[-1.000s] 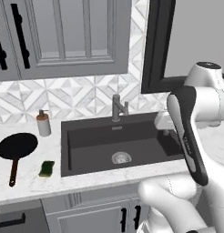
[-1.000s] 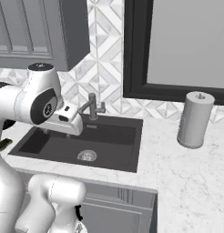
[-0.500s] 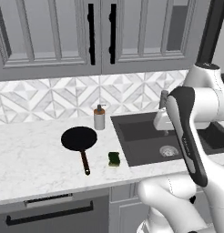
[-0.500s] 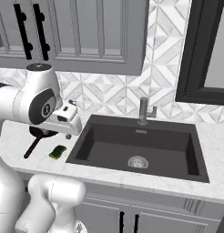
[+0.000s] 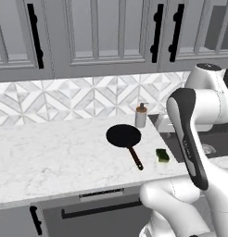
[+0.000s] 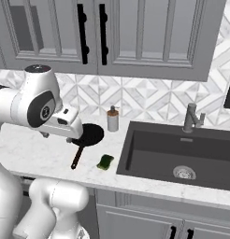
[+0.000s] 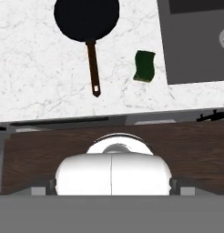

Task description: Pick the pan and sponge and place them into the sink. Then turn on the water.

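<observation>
The pan point(image 5: 123, 136) lies on the marble counter point(image 5: 51, 157), its long brown handle pointing toward the front edge, sponge point(image 5: 162, 155) between it and the sink point(image 6: 182, 151), below the raised, closed claw point(image 6: 72, 133) after the base drove left.

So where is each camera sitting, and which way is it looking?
Left base view: behind the arm's left, looking down at the pan and sponge; white arm at right.
Right base view: behind its right, facing the sink; arm at left.
Hand view: high above, looking down at the counter.
All share pan and sponge.
</observation>
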Motion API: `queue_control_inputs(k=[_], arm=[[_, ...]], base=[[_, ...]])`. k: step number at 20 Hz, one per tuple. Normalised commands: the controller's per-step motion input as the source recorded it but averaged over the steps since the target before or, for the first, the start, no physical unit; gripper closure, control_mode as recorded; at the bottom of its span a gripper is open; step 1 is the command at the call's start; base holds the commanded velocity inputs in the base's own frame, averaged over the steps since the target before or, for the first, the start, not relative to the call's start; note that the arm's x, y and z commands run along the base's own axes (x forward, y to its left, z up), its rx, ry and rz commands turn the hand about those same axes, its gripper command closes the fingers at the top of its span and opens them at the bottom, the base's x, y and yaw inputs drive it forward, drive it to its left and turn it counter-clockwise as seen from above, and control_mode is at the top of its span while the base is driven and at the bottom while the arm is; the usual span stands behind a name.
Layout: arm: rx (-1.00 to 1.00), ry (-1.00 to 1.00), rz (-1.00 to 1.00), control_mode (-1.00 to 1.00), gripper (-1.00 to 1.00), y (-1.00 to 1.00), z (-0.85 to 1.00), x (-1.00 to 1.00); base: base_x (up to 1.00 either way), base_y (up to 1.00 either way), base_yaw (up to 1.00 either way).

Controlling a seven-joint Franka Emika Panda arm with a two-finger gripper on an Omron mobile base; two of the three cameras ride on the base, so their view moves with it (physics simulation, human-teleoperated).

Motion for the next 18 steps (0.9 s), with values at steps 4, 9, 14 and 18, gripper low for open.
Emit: queue_control_inputs(k=[4, 9, 14, 18], arm=[[0.0, 0.0, 0.0, 1.0, -1.0, 0.0, 0.0, 0.0], [0.0, 0.0, 0.0, 1.0, -1.0, 0.0, 0.0, 0.0], [0.0, 0.0, 0.0, 1.0, -1.0, 0.0, 0.0, 0.0], [0.0, 0.0, 0.0, 1.0, -1.0, 0.0, 0.0, 0.0]], base=[[0.0, 0.43, 0.06], [0.07, 0.11, 0.04], [0.2, 0.0, 0.05], [0.26, 0.0, 0.02]])
